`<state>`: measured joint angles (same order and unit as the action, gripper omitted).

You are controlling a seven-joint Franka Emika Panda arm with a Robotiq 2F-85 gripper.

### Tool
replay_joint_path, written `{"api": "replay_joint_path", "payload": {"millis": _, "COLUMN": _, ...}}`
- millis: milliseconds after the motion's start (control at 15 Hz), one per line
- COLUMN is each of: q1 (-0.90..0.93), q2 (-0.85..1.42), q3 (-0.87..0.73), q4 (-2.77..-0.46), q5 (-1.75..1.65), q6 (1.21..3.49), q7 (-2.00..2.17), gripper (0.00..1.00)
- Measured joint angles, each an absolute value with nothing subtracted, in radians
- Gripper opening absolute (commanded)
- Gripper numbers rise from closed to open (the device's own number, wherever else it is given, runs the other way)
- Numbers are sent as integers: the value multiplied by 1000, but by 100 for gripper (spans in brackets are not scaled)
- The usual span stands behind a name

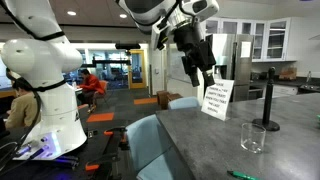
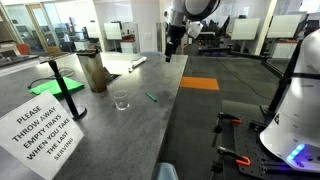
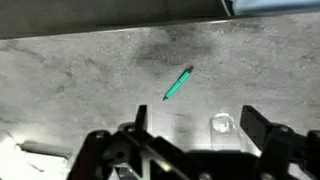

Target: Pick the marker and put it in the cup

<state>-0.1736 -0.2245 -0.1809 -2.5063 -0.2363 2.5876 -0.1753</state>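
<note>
The slim green marker (image 3: 178, 83) lies flat on the grey counter; it also shows in both exterior views (image 1: 240, 175) (image 2: 151, 97). The clear cup (image 3: 222, 124) stands upright a short way from it, seen too in both exterior views (image 1: 254, 137) (image 2: 121, 100). My gripper (image 3: 197, 125) is open and empty, high above the counter, looking down on both. In the wrist view the cup shows between the two fingers, near one of them. The gripper hangs well above the counter in both exterior views (image 1: 197, 60) (image 2: 172, 50).
A white paper sign (image 1: 216, 100) (image 2: 45, 130) stands on the counter. A black post on a base (image 1: 270, 100) (image 2: 60, 85) stands near it. A brown container (image 2: 97, 72) stands behind the cup. The counter edge (image 3: 120, 28) runs along the top of the wrist view.
</note>
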Motion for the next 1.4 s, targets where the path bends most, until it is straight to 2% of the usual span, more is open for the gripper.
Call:
{"api": "replay_joint_path", "payload": {"millis": 667, "q1": -174, "q2": -162, "q3": -181, "q4": -2463, "q5": -197, "q6": 2567, "q7": -149, "gripper": 100}}
{"api": "replay_joint_path", "payload": {"millis": 1400, "q1": -217, "q2": 403, "q3": -161, "q4": -2062, "q5": 64, "q6": 2530, "q7": -112, "gripper": 100}}
